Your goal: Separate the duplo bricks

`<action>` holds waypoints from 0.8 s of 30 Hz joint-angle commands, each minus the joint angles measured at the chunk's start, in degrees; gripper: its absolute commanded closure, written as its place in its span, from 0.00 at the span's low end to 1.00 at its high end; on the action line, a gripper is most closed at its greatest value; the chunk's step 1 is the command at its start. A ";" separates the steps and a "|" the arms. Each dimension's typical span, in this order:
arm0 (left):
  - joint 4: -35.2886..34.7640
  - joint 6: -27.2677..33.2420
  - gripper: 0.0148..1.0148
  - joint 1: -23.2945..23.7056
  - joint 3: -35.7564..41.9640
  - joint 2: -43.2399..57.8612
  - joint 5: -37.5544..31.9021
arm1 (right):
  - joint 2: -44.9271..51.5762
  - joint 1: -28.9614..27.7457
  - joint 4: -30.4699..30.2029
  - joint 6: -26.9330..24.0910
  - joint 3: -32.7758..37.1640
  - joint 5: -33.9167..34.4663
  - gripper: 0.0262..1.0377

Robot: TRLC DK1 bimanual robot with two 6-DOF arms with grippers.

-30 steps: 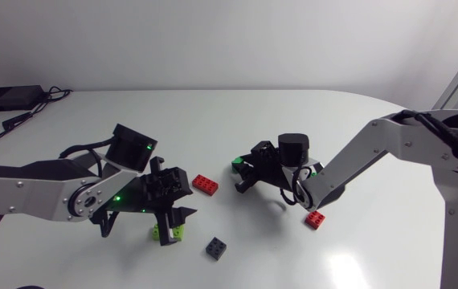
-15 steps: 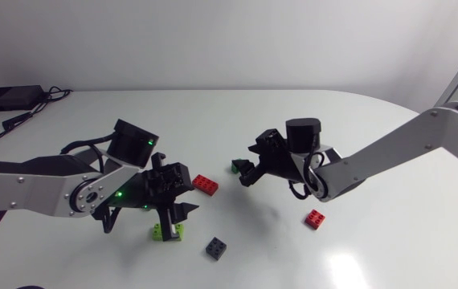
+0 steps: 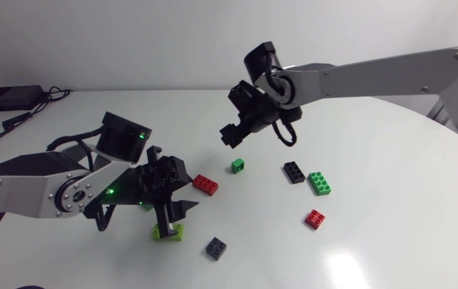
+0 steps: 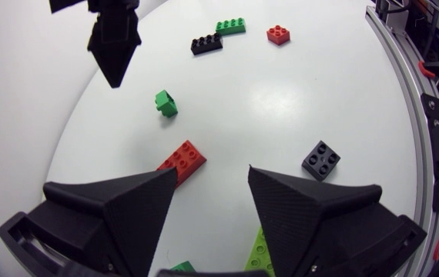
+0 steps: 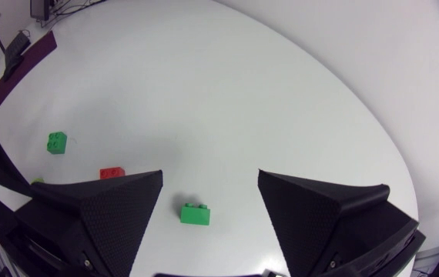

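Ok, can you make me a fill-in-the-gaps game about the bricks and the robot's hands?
1. The black brick lies right beside a ___ brick.
2. The hand closest to the lime brick is the ___ one.
3. The right hand hangs open above the table, holding ___.

Missing words: green; left; nothing.
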 commanded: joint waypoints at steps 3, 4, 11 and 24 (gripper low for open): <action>-1.62 -0.32 0.27 1.19 -0.88 -3.09 -0.51 | 9.67 1.83 -7.97 -0.53 6.75 2.14 0.14; -1.80 0.03 0.26 1.54 -0.96 -3.36 -0.51 | 11.60 1.83 -9.99 -0.27 8.60 2.40 0.14; -3.20 2.05 0.26 4.18 -1.67 -4.94 -0.25 | 16.53 1.83 -14.12 0.52 11.67 5.04 0.15; -5.05 1.79 0.26 7.26 -0.70 -4.50 2.04 | 17.93 2.01 -16.23 0.61 12.37 6.62 0.47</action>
